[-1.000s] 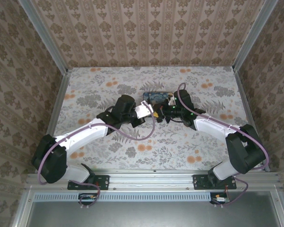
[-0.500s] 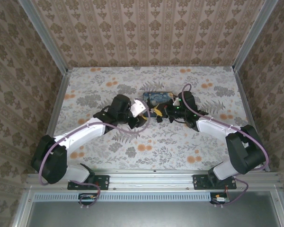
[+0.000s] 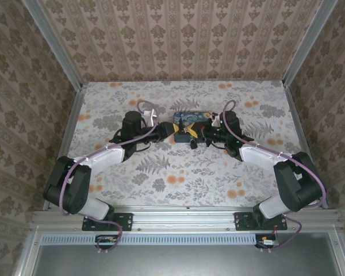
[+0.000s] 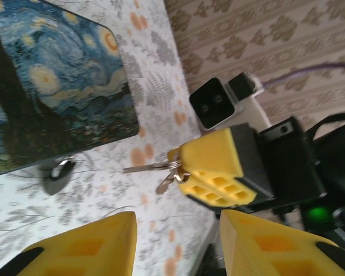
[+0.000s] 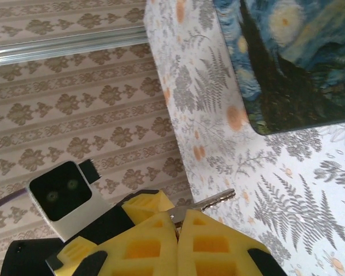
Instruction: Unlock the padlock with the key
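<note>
My right gripper (image 3: 192,134) is shut on a silver key (image 5: 215,200) just in front of the blue starry box (image 3: 191,118). The key's blade (image 4: 141,168) sticks out sideways, and a second key hangs from its ring (image 4: 173,167). My left gripper (image 3: 173,130) is open, facing the right one across a small gap, with nothing between its yellow fingers (image 4: 75,247). I cannot make out a brass padlock. A small dark item with a silver loop (image 4: 60,171) lies at the box's edge.
The floral tabletop (image 3: 178,172) spreads out in front of both grippers. Patterned walls (image 3: 184,40) close in the back and both sides. The right wrist's white camera block (image 5: 63,198) sits close behind the right fingers (image 5: 218,247).
My left arm has turned at the wrist, so its gripper now points right at the key. The right gripper has hardly moved, still holding the key.
</note>
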